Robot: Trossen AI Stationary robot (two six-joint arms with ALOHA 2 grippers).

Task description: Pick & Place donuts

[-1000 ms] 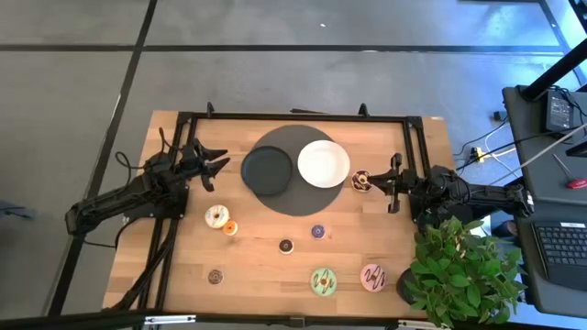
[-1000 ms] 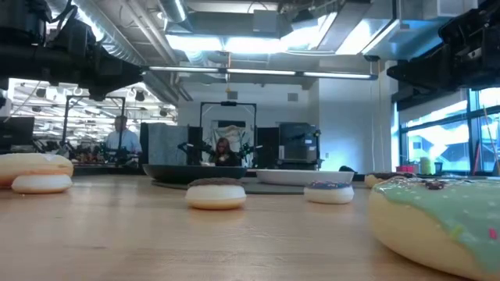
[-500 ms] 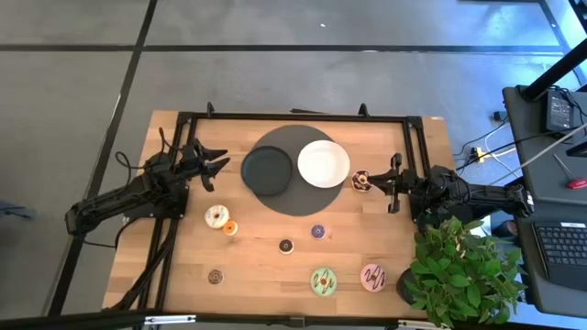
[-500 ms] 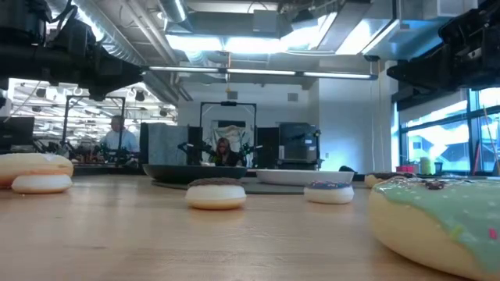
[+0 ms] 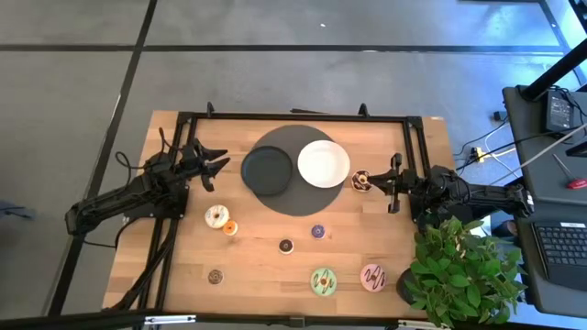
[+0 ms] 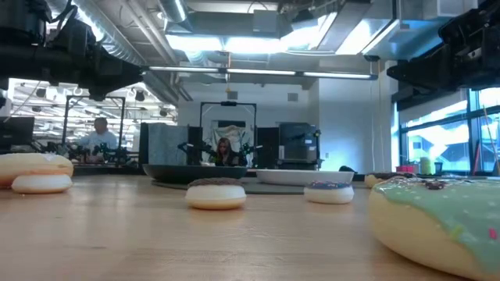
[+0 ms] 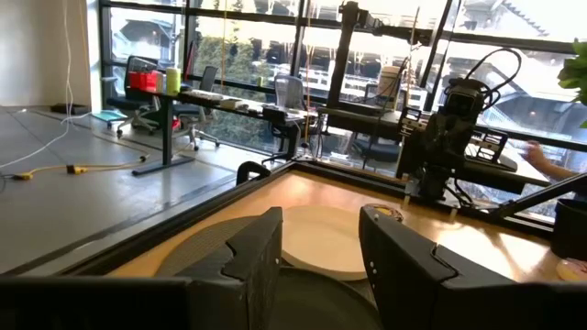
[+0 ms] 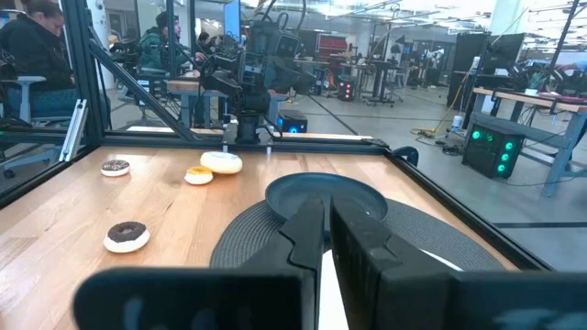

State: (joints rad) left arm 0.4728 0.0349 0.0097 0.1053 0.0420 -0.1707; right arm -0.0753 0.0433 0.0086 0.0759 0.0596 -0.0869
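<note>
I'm scanning every view now. I can't make out any text, label, brand or number anywhere.

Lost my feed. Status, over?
Left claw open, empty, beside black plate. Right claw at chocolate donut by white plate. Nothing blocking.

Mat (image 5: 298,197): centre back of the table (image 5: 183,257).
Plates: two side by side on the mat, one (image 5: 267,170) left, the other (image 5: 323,163) right.
Donuts: one (image 5: 360,181) just right of the mat; the rest scattered in front.
Plant (image 5: 463,270): front right corner.
</note>
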